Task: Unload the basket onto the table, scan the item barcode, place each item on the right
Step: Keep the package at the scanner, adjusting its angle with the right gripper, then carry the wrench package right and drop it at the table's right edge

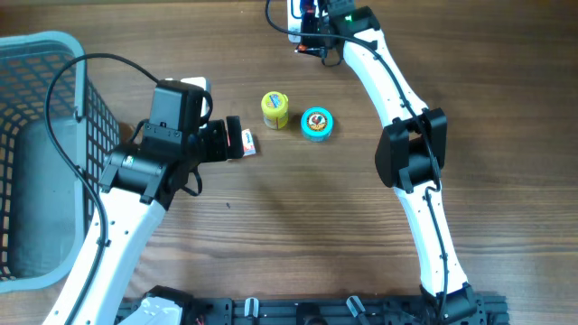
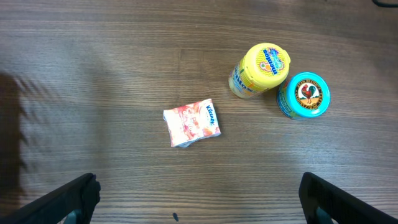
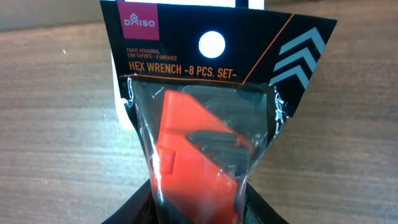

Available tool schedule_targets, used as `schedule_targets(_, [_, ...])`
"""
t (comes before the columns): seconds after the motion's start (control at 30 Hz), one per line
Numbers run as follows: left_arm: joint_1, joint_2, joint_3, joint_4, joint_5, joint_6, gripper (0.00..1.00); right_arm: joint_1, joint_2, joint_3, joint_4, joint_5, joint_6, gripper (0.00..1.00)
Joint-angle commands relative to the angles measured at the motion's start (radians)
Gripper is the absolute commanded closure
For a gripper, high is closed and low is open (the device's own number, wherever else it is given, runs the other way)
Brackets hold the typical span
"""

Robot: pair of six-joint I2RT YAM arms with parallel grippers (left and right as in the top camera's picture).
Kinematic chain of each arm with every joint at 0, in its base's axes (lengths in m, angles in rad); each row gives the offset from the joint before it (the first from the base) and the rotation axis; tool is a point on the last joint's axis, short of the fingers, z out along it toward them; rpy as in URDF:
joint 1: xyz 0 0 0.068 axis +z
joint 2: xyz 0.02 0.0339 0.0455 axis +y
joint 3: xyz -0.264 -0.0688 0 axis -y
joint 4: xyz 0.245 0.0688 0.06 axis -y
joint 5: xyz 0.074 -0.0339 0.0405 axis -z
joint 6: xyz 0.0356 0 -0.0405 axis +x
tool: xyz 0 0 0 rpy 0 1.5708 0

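Note:
The item is a Daiso hex wrench set [image 3: 199,118]: a black card with an orange holder in a clear blister. My right gripper [image 3: 199,210] is shut on its lower end and holds it upright, printed front toward the wrist camera. No barcode shows on this face. In the overhead view the right gripper [image 1: 312,29] is at the table's far edge, beside a white device [image 1: 294,13]. My left gripper [image 2: 199,193] hangs open above bare wood, just short of a small tissue pack [image 2: 191,122], with nothing between its fingers.
A yellow-lidded jar [image 1: 275,108] and a blue round tin [image 1: 317,123] stand side by side mid-table, also seen as the jar [image 2: 261,68] and tin [image 2: 303,94]. A blue plastic basket [image 1: 54,45] fills the left side. A white object [image 3: 123,93] shows behind the package.

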Motion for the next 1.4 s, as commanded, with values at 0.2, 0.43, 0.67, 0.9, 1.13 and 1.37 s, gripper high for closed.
schedule_targets(0.2, [0.005,-0.001,0.008,0.003,0.012,-0.016,0.00,0.003,-0.070,0.031,-0.124,0.002,-0.047,0.84])
schedule_targets(0.43, [0.005,-0.001,0.008,0.016,0.012,-0.015,0.00,-0.010,-0.195,0.031,-0.397,0.246,-0.015,0.84])
schedule_targets(0.67, [-0.014,-0.003,0.008,0.019,0.012,-0.008,0.00,-0.092,-0.272,0.031,-0.637,0.299,0.060,0.94])
schedule_targets(0.9, [-0.126,-0.045,0.008,0.020,-0.034,-0.008,0.00,-0.285,-0.296,0.030,-0.724,0.299,0.059,0.95])
schedule_targets(1.13, [-0.204,-0.100,0.008,0.027,-0.045,-0.013,0.00,-0.553,-0.296,0.029,-0.729,0.294,0.034,0.95])
schedule_targets(1.37, [-0.216,-0.105,0.008,0.027,-0.044,-0.013,0.00,-0.776,-0.296,-0.003,-0.735,0.253,0.061,0.94])
